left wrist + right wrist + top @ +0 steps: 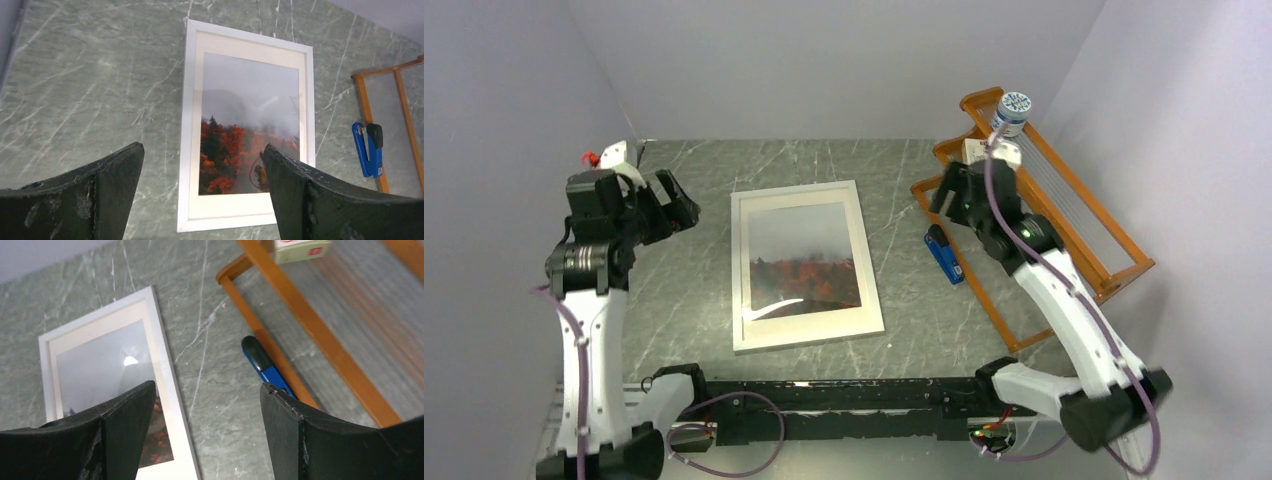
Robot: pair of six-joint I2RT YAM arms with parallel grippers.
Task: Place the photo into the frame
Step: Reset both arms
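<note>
The frame (737, 270) with its thin silvery-white rim lies flat in the middle of the table. The photo (802, 260), misty grey above red-orange foliage with a white border, lies face up inside it. Both show in the left wrist view, frame (183, 150) and photo (245, 125), and in the right wrist view, frame (165, 355) and photo (100, 360). My left gripper (679, 207) is open and empty, raised left of the frame; it also shows in the left wrist view (202, 155). My right gripper (946, 192) is open and empty, raised right of the frame; it also shows in the right wrist view (206, 390).
An orange wooden rack (1084, 230) stands at the right, with a small box and a round capped item (1012, 110) at its far end. A blue stapler (944, 255) lies between the frame and the rack. Grey walls close in on three sides.
</note>
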